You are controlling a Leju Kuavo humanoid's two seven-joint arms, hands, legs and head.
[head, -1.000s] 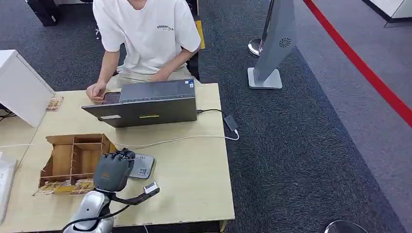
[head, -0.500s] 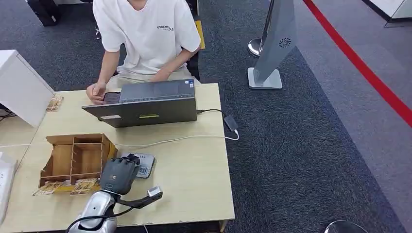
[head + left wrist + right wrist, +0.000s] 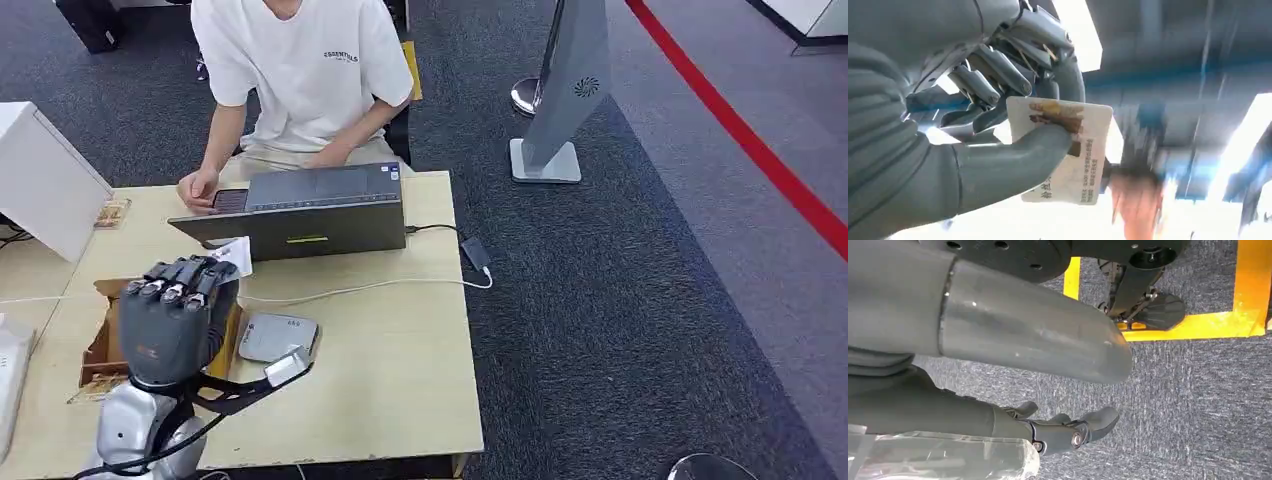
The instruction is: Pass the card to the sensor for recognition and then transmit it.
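- Card (image 3: 1068, 150): white, rounded corners, a brown and yellow picture at one end and lines of small dark print along one edge. In the head view a white corner of it (image 3: 236, 252) shows past the fingertips, in front of the laptop.
- Left hand (image 3: 172, 318): holds the card; in the left wrist view the thumb (image 3: 1013, 162) presses across its printed face and the darker fingers (image 3: 998, 75) curl behind it. In the head view the hand is raised above the table, back of the hand toward the camera, over the wooden organiser (image 3: 105, 335) near the table's left edge.
- Change from 0.5 s ago: the left hand was low over the sensor, covering part of it. It is now higher and further left, and most of the top of the sensor is exposed.
- Sensor (image 3: 276, 336): flat grey pad with rounded corners, lying on the table (image 3: 400, 350) just right of the organiser, toward the near edge.
- Right hand (image 3: 1068, 432): hangs over grey carpet, fingers loosely curled and apart, holding nothing.
- Laptop (image 3: 305, 212): open at the far edge of the table; a person in a white T-shirt (image 3: 300, 70) sits behind it with one hand at its left corner. Both are unchanged.
- White cable (image 3: 380, 287): runs across the table between laptop and sensor to the right edge.
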